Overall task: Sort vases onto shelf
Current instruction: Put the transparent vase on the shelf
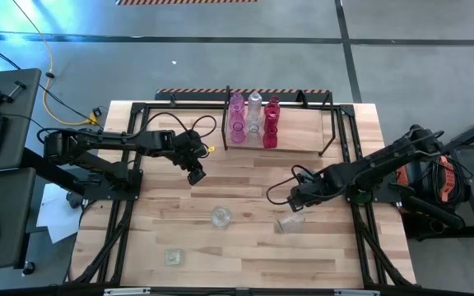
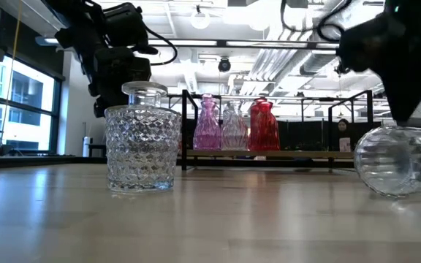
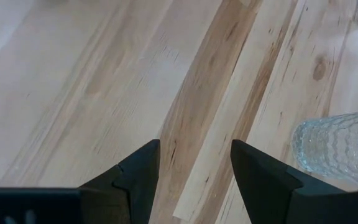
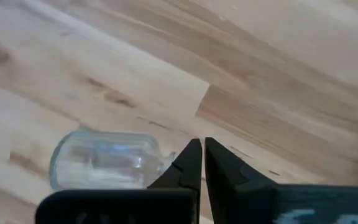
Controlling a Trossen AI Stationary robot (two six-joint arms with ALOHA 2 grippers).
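Over on the far side of the table (image 1: 179, 238) the shelf (image 1: 303, 141) already carries a small row: pale pink vases (image 1: 236, 117), a clear vase (image 1: 255, 109) and red vases (image 1: 271, 123) standing together toward its left end. Three clear pieces remain on the wood, so the sorting looks roughly half done.

The right gripper (image 1: 291, 197) hangs low just beside a clear bottle (image 1: 290, 222) lying on its side; from its own camera the fingers (image 4: 188, 163) are pressed together with nothing between them, their tips close by the bottle's neck (touching or just apart, I cannot tell). I take this as the pick-up of the fallen bottle, not yet a hold. The next move, I would judge, calls for parting those fingers and closing around the neck, or nudging it upright first; round glass could roll away.

The left gripper (image 1: 196, 174) waits mid-table with its jaws partly open and empty, a cut-glass vase (image 1: 220, 217) standing near. A small clear vase (image 1: 172, 256) sits apart near the front edge.
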